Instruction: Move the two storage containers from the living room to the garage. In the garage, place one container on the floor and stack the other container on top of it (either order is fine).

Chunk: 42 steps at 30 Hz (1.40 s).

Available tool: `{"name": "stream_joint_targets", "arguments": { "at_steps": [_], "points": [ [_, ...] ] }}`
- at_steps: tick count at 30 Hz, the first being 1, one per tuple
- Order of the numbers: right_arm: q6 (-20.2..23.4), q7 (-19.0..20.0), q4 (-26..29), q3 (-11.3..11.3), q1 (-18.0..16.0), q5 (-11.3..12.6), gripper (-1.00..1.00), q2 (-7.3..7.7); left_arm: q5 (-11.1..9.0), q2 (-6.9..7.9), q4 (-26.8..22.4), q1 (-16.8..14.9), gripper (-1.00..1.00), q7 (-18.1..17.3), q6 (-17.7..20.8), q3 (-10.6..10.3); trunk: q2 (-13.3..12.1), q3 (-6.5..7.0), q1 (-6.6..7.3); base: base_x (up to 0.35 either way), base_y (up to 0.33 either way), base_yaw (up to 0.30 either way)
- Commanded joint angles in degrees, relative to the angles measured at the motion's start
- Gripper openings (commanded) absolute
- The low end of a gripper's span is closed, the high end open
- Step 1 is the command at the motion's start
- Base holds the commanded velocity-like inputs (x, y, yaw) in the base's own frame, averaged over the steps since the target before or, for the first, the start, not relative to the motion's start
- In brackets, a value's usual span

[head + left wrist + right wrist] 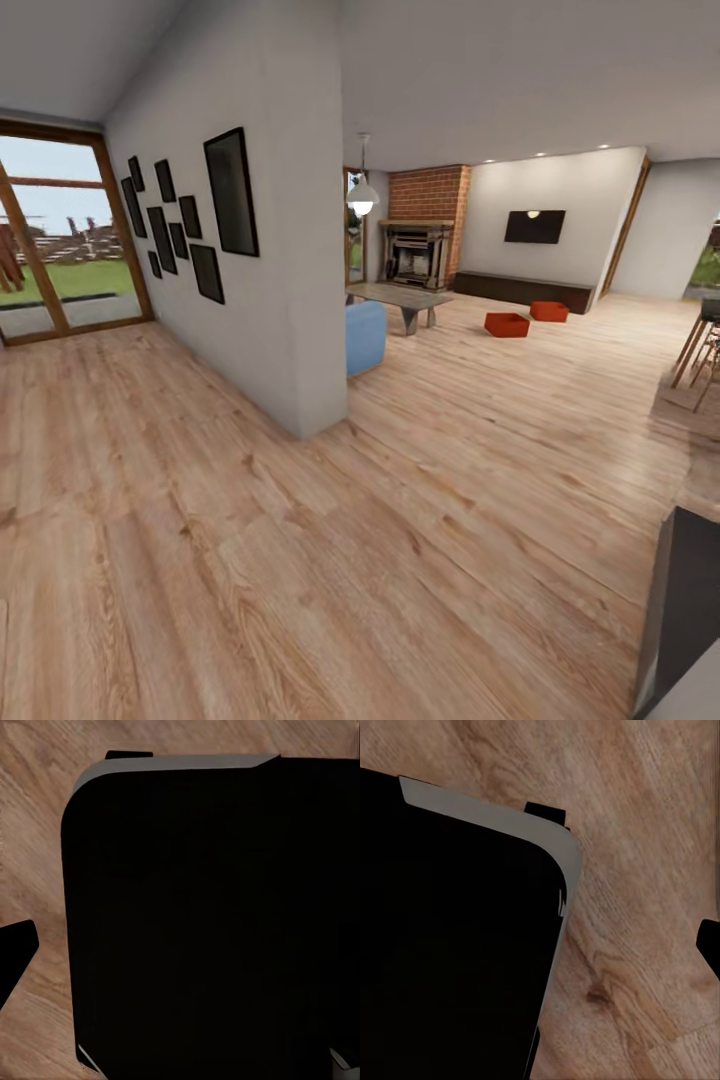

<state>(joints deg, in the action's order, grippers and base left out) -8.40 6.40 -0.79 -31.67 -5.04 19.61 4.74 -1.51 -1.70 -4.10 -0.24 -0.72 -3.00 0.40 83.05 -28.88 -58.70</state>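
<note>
The two storage containers (pixel 507 324) (pixel 549 311) sat on the light plank floor (pixel 420 500) far across the living room, before the long low cabinet (pixel 520 290), with a white partition wall (pixel 270 250), blue seat (pixel 366 337) and low table (pixel 400 298) nearer. Both wrist views looked down on a black body (apparently the robot's own) over planks; I could not tell either hand's state

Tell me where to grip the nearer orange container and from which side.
Judging from afar: nearer container is a topless, thin-walled box sitting flat on the wood floor. Come from above and clamp two opposite walls at the rim, one gripper each.
</note>
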Motion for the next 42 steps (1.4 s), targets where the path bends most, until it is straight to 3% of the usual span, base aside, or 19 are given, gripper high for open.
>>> {"name": "stream_joint_targets", "arguments": {
  "at_steps": [1, 14, 35, 42],
  "points": [
    [-0.13, 0.32, -0.09, -0.40, -0.05, 0.60, 1.00, 0.00, -0.16, -0.02, 0.04, -0.02, 1.00, -0.07, -0.18, 0.04, 0.03, -0.06, -0.03, 0.321, 0.000, -0.251],
    [-0.33, 0.39, -0.17, 0.18, -0.05, 0.69, 1.00, -0.03, -0.21, 0.10, 0.05, -0.02, 1.00, -0.12, -0.29, 0.05, 0.03, -0.06, -0.03, 0.321, 0.000, -0.234],
    [-0.23, 0.37, -0.17, -0.16, -0.05, 0.60, 1.00, 0.01, -0.06, 0.03, 0.05, -0.02, 1.00, 0.17, -0.42, 0.04, 0.03, -0.06, -0.03, 0.321, 0.000, -0.011],
    [-0.28, 0.34, -0.17, 0.09, -0.05, 0.68, 1.00, 0.01, 0.17, -0.05, 0.05, -0.02, 1.00, 0.11, -0.15, -0.06, 0.03, -0.06, -0.03, 0.321, 0.000, -0.214]
  ]
}}
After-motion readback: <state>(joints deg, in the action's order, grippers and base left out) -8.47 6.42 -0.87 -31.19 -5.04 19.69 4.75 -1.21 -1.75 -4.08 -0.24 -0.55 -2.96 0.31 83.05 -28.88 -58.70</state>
